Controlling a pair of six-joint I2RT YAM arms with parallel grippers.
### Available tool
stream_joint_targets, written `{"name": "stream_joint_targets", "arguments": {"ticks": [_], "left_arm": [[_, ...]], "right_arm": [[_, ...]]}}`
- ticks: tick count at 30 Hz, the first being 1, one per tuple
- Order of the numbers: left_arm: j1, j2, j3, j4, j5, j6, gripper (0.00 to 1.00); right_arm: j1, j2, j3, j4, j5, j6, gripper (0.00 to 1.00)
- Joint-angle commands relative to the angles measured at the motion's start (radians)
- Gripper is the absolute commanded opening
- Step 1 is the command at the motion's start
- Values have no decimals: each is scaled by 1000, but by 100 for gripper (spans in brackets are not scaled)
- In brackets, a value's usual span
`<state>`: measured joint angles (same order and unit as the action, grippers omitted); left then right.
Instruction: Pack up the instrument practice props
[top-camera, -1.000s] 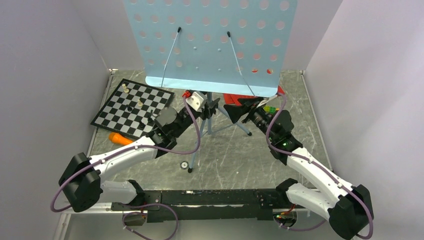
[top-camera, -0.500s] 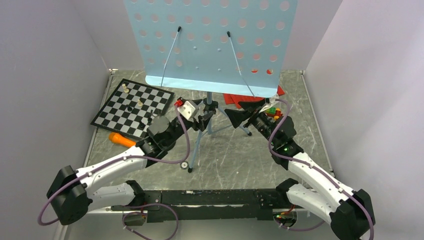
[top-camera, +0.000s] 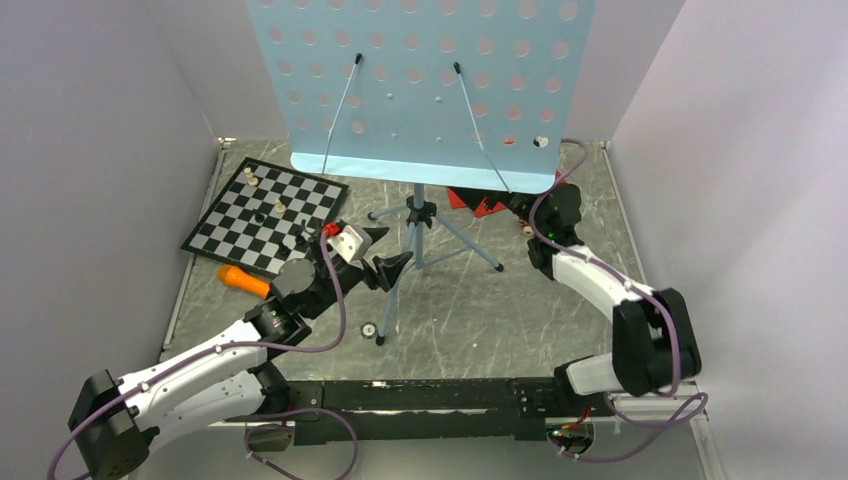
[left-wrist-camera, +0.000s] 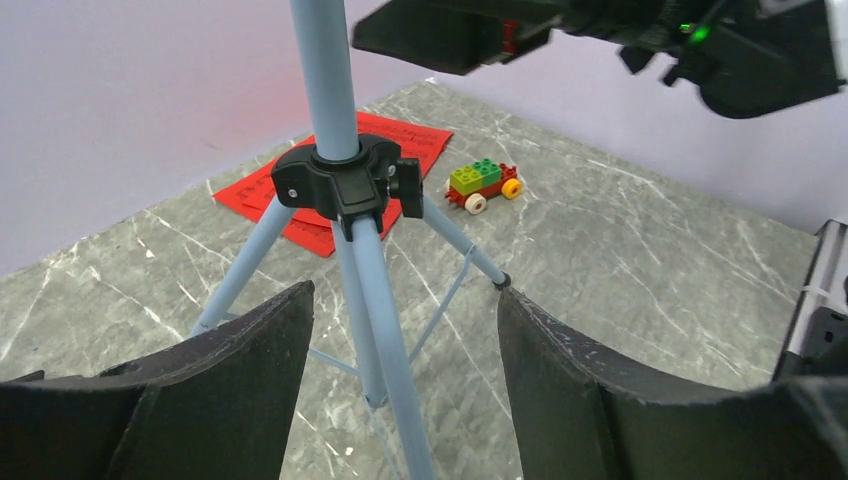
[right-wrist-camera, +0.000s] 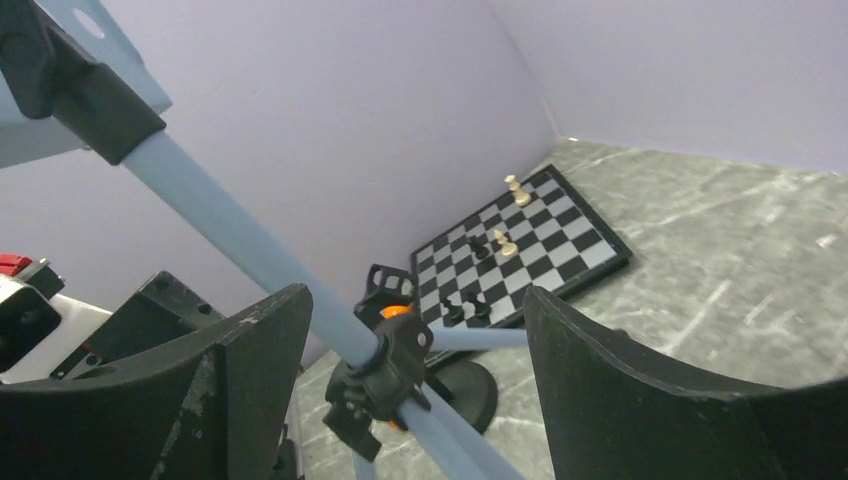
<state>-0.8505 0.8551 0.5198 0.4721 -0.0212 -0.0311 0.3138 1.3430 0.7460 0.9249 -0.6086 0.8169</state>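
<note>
At the left of the top view the chessboard (top-camera: 265, 215) lies flat with a few pieces on it. Just below its lower edge the orange microphone (top-camera: 243, 279) lies on the grey table (top-camera: 470, 310), its long axis running left to right and dipping slightly toward the right. Which end is the head cannot be told. Right of it, the left gripper (top-camera: 386, 252) sits near the middle of the frame, fingers spread wide and holding nothing. Its wrist view looks between the two dark pads at the tripod beyond them. The music stand (top-camera: 420, 80) stands upright at the centre. Its pole rises vertically from a black collar (left-wrist-camera: 345, 185), and light-blue legs splay down and outward from there. The perforated desk fills the top of the top view, its face toward the camera and its long axis left to right. Behind the tripod, toward the right, the red music sheets (left-wrist-camera: 400, 135) lie flat, with the toy car (left-wrist-camera: 485, 185) near their right edge. Further right, the right arm (top-camera: 590, 275) reaches up the frame and its end passes out of sight under the desk's lower right corner. In its own wrist view the right gripper (right-wrist-camera: 415, 300) has its fingers well apart, clamped on nothing. The pole slants between them in the picture down to the collar, and a black round part shows just beyond.
</note>
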Motion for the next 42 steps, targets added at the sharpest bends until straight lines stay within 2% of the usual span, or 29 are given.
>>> {"name": "stream_joint_targets", "arguments": {"ticks": [1, 5, 13, 15, 20, 26, 31, 35, 39, 42], "left_arm": [[-11, -60, -11, -64, 24, -53, 72], [-12, -88, -30, -96, 24, -76, 72], [-14, -73, -11, -203, 24, -119, 72], [-13, -63, -6, -212, 24, -125, 72], [-13, -56, -6, -205, 24, -132, 71], [-14, -73, -12, -214, 25, -138, 71], [-13, -80, -19, -216, 24, -134, 71], [-14, -64, -6, -231, 24, -134, 70], [-13, -50, -6, -222, 24, -138, 70], [-15, -42, -2, -217, 24, -142, 70]], "right_arm": [[-6, 91, 144, 183, -190, 80, 82], [-4, 138, 231, 122, -248, 9, 82], [9, 191, 292, 100, -330, -58, 83], [17, 223, 298, 161, -361, -16, 83], [32, 335, 362, 409, -430, 205, 82], [47, 366, 392, 473, -422, 256, 81], [53, 326, 382, 368, -401, 143, 84], [78, 238, 352, 219, -352, -80, 86], [133, 181, 398, -68, -316, -355, 85], [150, 182, 420, -104, -312, -390, 83]]}}
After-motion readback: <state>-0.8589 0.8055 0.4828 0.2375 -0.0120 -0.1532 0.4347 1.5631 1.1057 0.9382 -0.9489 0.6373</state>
